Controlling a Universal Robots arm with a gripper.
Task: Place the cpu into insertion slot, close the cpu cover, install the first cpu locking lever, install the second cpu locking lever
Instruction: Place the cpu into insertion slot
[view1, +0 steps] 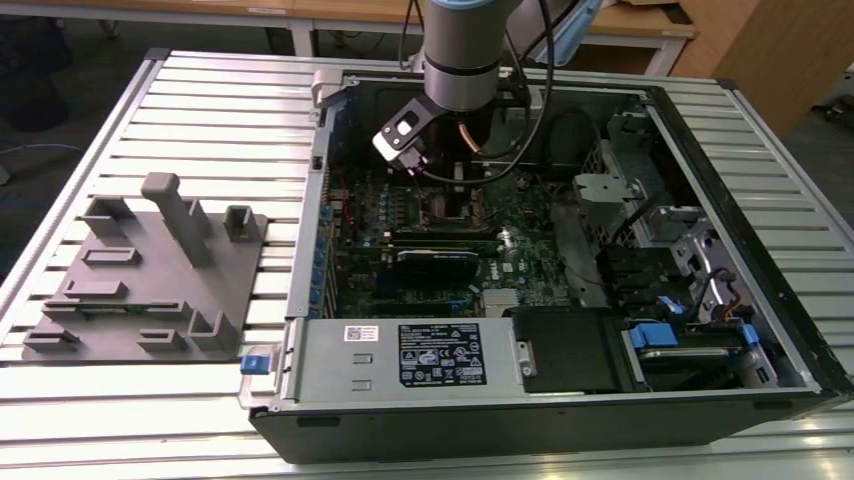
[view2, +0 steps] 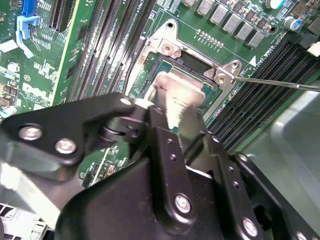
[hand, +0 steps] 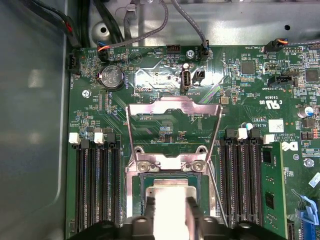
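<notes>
Gripper closing empty above cpu, chip in insertion slot, cpu cover swung open

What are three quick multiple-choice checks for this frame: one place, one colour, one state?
1. Where is the cpu?
A. on the grey fixture outside the case
B. in the insertion slot, below the gripper
C. on the power supply

2. What colour is the cpu's top?
A. blue
B. green
C. silver-grey

3. What state is the cpu cover in?
A. swung open
B. closed over the cpu
C. removed

Answers:
1 B: both wrist views show it in the slot, below the fingers.
2 C: its metal top is pale silver.
3 A: the frame lies back from the slot.
</notes>
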